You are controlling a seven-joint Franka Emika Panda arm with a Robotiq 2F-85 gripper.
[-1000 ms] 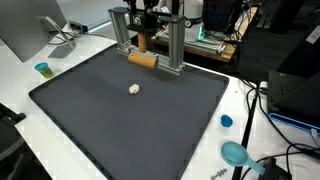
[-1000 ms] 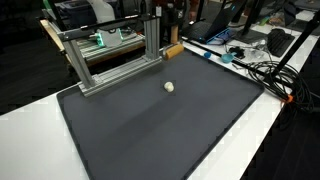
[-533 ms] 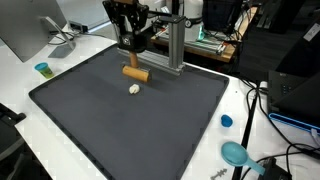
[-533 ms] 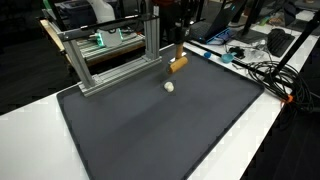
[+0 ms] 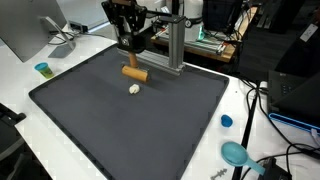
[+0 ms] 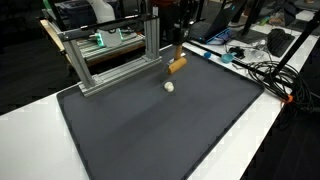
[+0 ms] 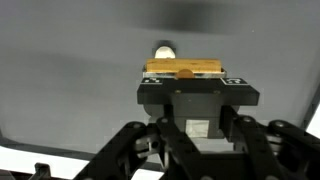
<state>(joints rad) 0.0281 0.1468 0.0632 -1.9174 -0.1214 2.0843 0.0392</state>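
My gripper (image 5: 130, 64) is shut on the upright handle of a short wooden cylinder (image 5: 137, 74) and holds it level, well above the dark grey mat (image 5: 110, 120). A small cream ball (image 5: 134, 89) lies on the mat right below and in front of the cylinder. In the other exterior view the gripper (image 6: 178, 57) holds the cylinder (image 6: 177, 66) near the ball (image 6: 169, 87). The wrist view shows the cylinder (image 7: 185, 68) beyond the fingertips (image 7: 185, 76), with the ball (image 7: 164, 50) just beyond it.
A metal frame (image 5: 176, 45) stands at the mat's far edge, also seen in an exterior view (image 6: 110, 62). A blue cup (image 5: 42, 69), a blue cap (image 5: 227, 121) and a teal object (image 5: 236, 153) sit on the white table. Cables (image 6: 268, 72) lie beside the mat.
The gripper carried the wooden cylinder from beside the metal frame out over the mat towards the ball. It has hardly moved in the last half second.
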